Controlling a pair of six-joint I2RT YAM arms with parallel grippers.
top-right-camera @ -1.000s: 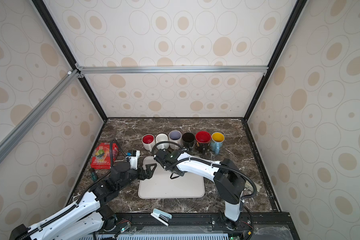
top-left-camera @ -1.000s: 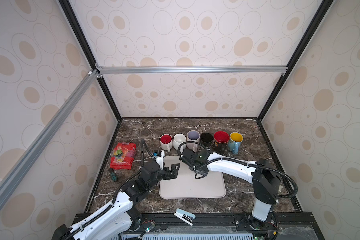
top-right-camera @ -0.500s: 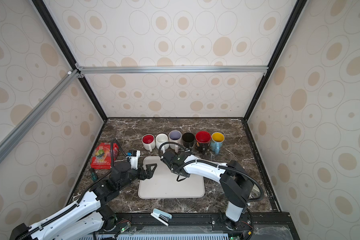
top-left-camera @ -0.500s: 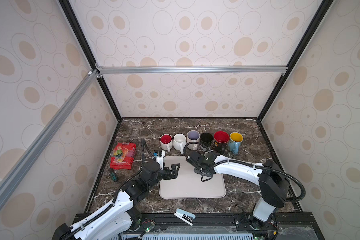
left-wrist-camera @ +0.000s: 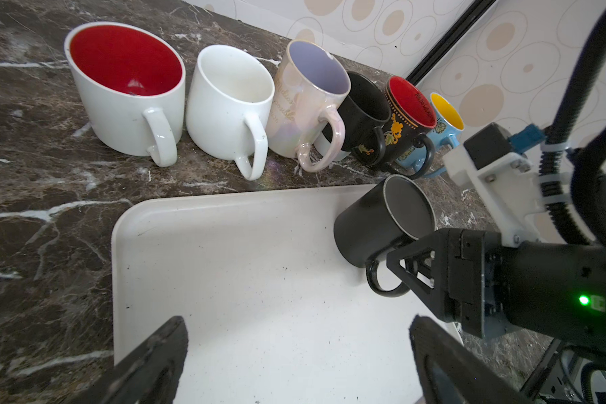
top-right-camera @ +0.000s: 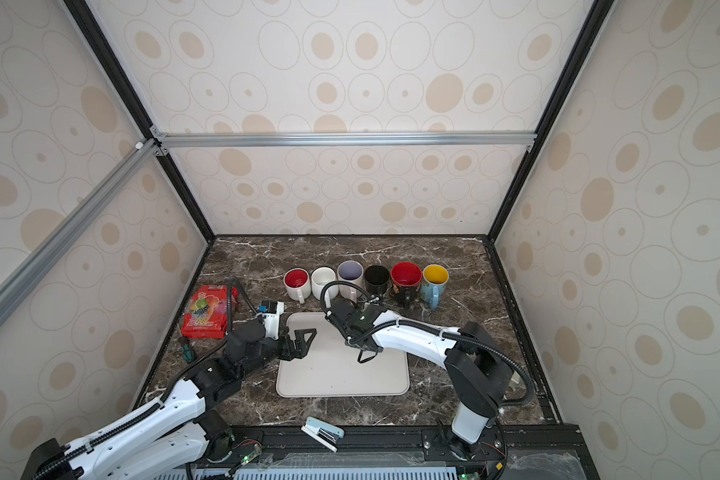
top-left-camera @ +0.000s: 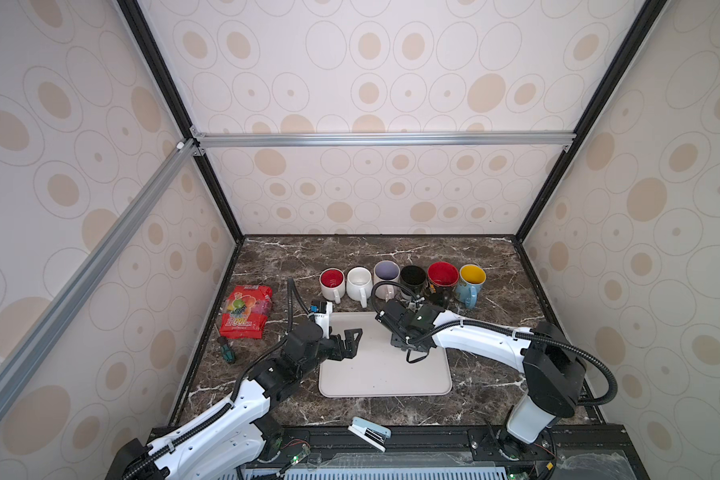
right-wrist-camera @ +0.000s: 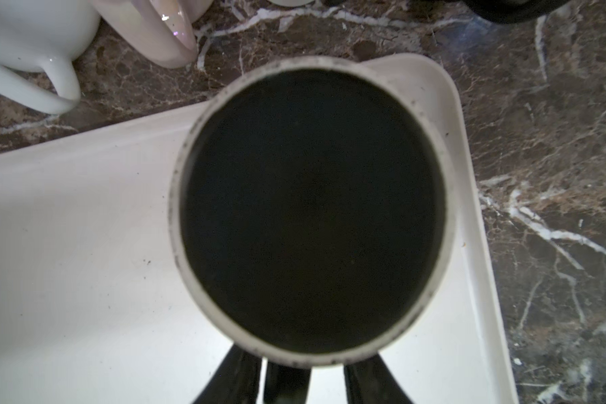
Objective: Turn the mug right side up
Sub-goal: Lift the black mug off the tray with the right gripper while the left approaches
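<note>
Black ceramic mug (left-wrist-camera: 371,227) was tilted at back corner of beige plastic tray (left-wrist-camera: 224,245), right gripper (left-wrist-camera: 396,264) jaws straddled its handle, pinch unclear, left gripper (left-wrist-camera: 296,323) jaws spread wide over tray.

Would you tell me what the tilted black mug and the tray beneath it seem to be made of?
The black mug: likely ceramic, matte black coat, with a pale bare ring round its base. The tray: probably plastic, cream, dull finish, moulded rounded rim.
</note>
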